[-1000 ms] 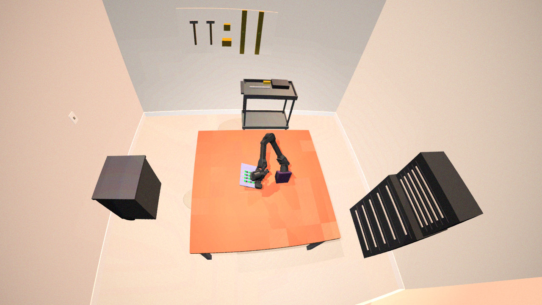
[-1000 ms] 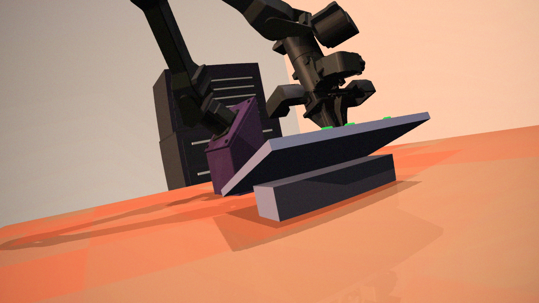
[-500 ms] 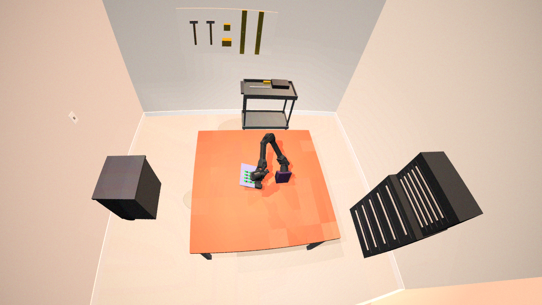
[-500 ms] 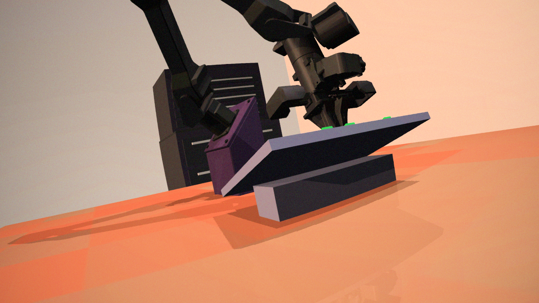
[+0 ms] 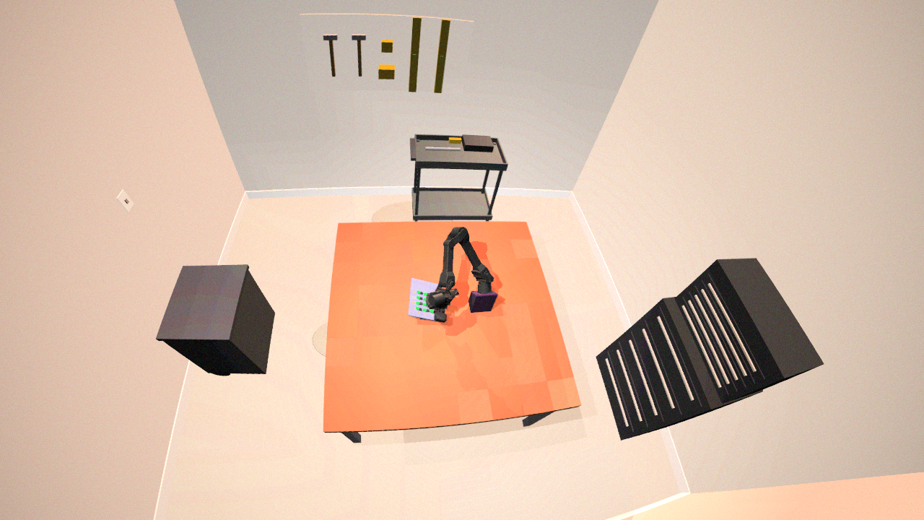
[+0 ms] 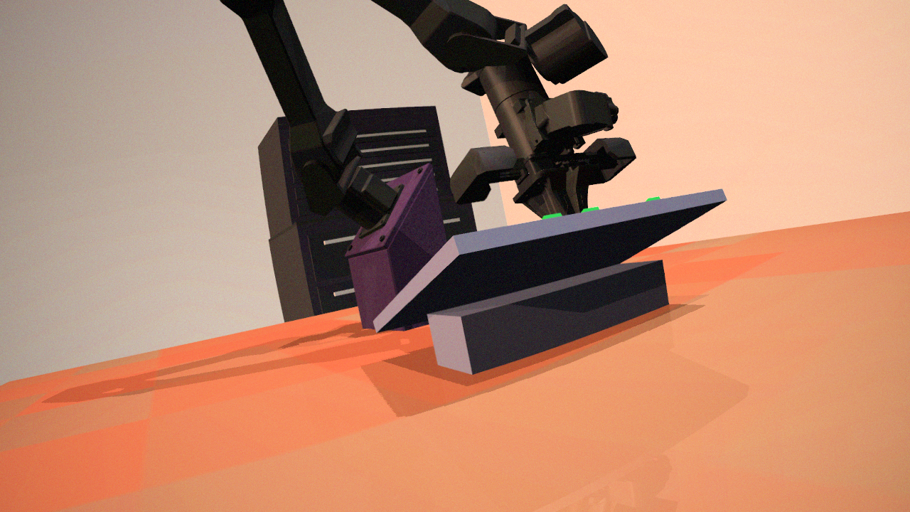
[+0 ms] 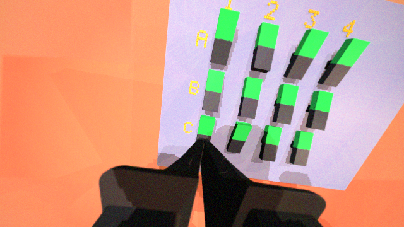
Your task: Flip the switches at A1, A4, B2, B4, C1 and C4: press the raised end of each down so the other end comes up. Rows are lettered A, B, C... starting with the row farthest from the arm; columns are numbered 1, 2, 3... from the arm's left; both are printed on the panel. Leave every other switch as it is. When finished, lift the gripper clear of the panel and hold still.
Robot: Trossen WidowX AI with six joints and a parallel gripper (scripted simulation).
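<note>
At the near left corner of the tilted lilac panel (image 7: pixel 356 104), propped on an orange table (image 5: pixel 452 375) in a plain room, the gripper (image 7: pixel 201 145), clenched on nothing, meets the grey end of switch C1 (image 7: pixel 206 126), a stiff rocker likely needing only a firm push.

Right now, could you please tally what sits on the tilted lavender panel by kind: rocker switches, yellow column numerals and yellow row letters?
Green-and-grey rocker switches on the tilted lavender panel: 12
Yellow column numerals: 4
Yellow row letters: 3
Total: 19
</note>
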